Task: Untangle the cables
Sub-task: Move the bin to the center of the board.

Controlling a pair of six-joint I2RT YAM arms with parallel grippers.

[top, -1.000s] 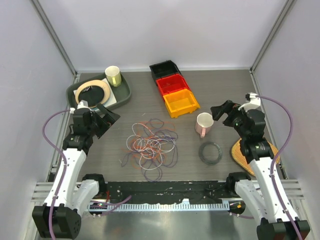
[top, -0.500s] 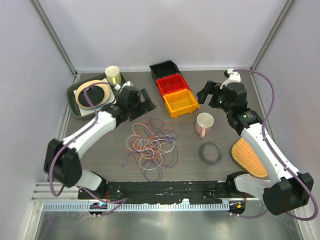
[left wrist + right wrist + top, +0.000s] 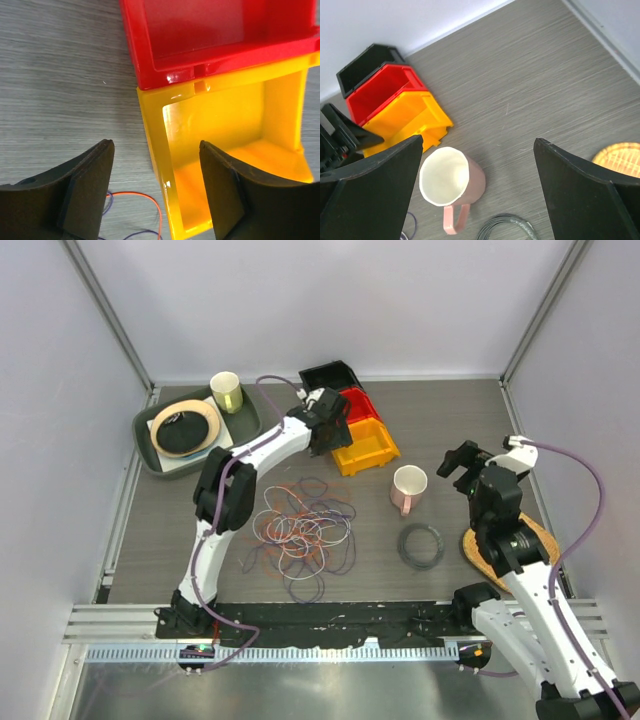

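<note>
Top view, nearest first. Cables (image 3: pixel 303 530) lie in one loose heap at centre frame, with white, orange and dark loops crossing each other. None is separated yet. Right of the heap is a black coil (image 3: pixel 421 545), the mug (image 3: pixel 407 488) just above it, and a mat (image 3: pixel 476 546) at lower right, partly under the right arm.

Right gripper (image 3: pixel 458 462) hangs right of the mug, jaws wide apart and holding nothing.

Left gripper (image 3: pixel 327 430) is reached out beyond the heap, at the left side of the yellow bin (image 3: pixel 362 447). Left wrist view: jaws parted and empty, straddling that bin's wall, with the red bin (image 3: pixel 200 40) above. One orange strand (image 3: pixel 150 197) just shows at the bottom edge.

Judgement: the step in hand is taking hold of the yellow bin.
- The left gripper sits past the heap and needs to close on the yellow bin's wall.
- Best pick after that is a loop on the heap's outer edge, such as the dark one at its lower side.
- Pinch a single strand, not a crossing, and lift slowly.
- If the heap drags along, pin it with the right gripper, steering clear of the mug.
</note>
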